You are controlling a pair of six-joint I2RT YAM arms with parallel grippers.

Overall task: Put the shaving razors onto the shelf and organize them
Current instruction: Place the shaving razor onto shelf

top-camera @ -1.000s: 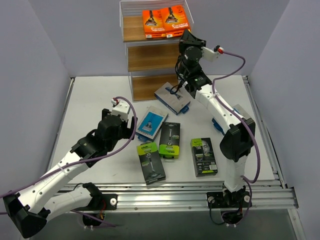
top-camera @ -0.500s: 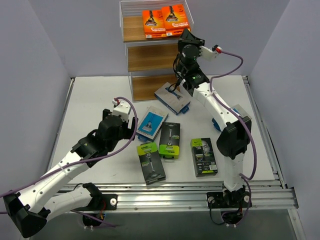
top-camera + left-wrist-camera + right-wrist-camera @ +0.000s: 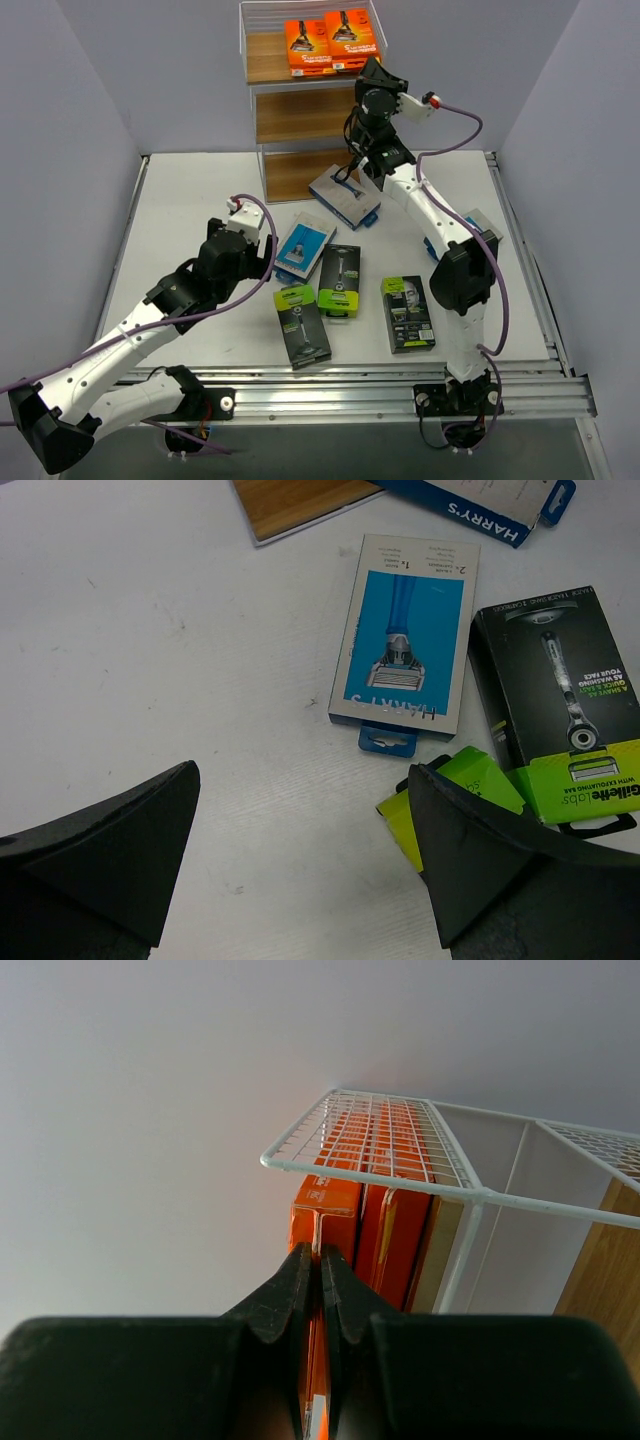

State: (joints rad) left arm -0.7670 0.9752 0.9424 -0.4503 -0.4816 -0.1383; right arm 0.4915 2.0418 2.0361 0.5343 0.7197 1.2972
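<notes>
Steeply raised right arm (image 3: 430,215), end effector (image 3: 320,1256) closed

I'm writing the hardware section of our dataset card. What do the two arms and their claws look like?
Both arms, left arm and right arm, have white links joined by black joint housings. A purple cable runs along each. The left claw and right claw have matte black, wedge-shaped fingers.

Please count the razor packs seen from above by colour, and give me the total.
Orange packs: 2 showing
Black and lime-green packs: 3
Blue-and-white packs: 3, one mostly hidden by the right arm
Total: 8 visible
</notes>
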